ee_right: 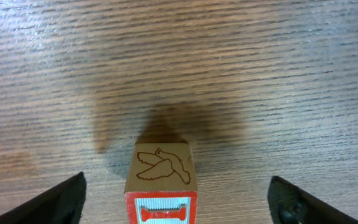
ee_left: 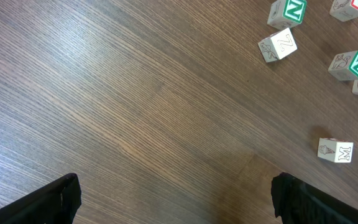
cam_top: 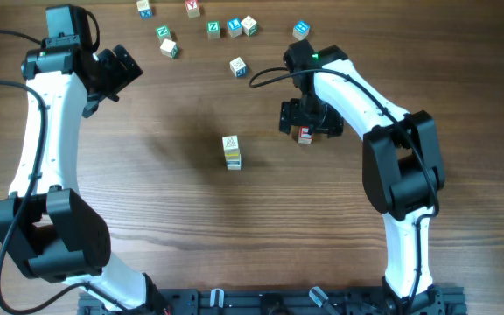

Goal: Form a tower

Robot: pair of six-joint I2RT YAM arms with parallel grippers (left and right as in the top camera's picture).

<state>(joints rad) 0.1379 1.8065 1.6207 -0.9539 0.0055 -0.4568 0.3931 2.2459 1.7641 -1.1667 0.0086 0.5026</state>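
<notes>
The tower (cam_top: 231,150) is a short one-cube-wide stack of pale letter cubes near the table's middle, with a yellow face on its side. A red-faced cube (cam_top: 303,135) stands on the table to its right. In the right wrist view this cube (ee_right: 161,171) shows a bird drawing on top and a red-framed letter in front. My right gripper (cam_top: 304,122) hangs over it, and that gripper (ee_right: 177,183) is open, its fingers wide on both sides without touching. My left gripper (cam_top: 119,68) is at the far left, and it (ee_left: 176,193) is open over bare wood.
Several loose letter cubes lie along the far edge, among them a green one (cam_top: 164,31), a blue one (cam_top: 301,30) and a pale one (cam_top: 238,66). The left wrist view shows a green-letter cube (ee_left: 288,11) and an M cube (ee_left: 335,150).
</notes>
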